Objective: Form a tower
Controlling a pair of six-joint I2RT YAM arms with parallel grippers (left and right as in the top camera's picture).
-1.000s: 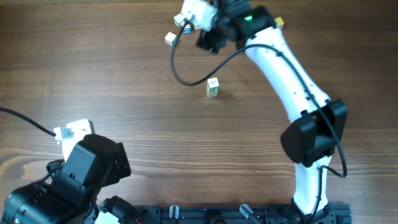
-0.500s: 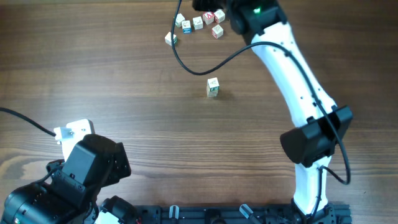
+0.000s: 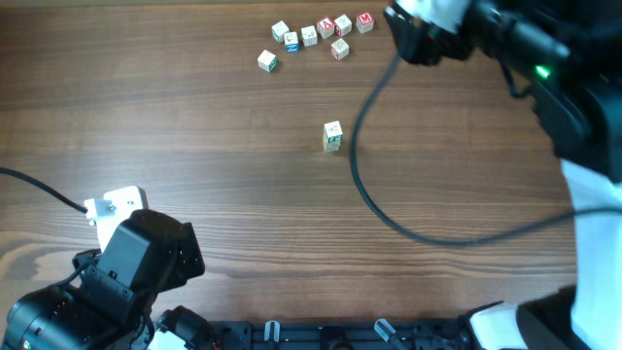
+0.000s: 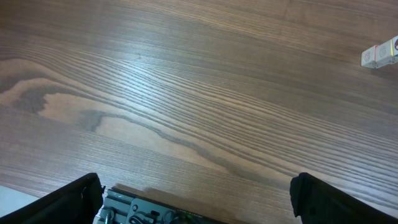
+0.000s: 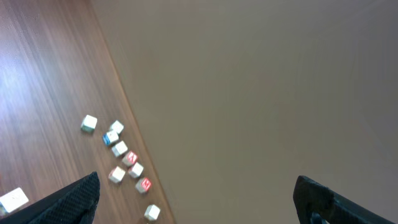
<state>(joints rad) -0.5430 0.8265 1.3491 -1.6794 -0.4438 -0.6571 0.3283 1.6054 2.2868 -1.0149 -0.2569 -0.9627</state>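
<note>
From overhead I see the tower [image 3: 332, 136] standing alone near the middle of the table [image 3: 194, 126]. The loose cubes [image 3: 309, 35] are clustered well behind it by the far edge, with the leftmost cube [image 3: 266, 61] set slightly apart from them. My left arm [image 3: 136, 267] sits at the near left corner, well apart from the tower, and my right arm [image 3: 573, 97] comes in from the right, ending just right of the loose cubes.

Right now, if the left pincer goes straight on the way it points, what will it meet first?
Most likely the bare wood of the table, straight ahead of the open left pincer. The tower stands well off to the right of that line; depth is unclear.
</note>
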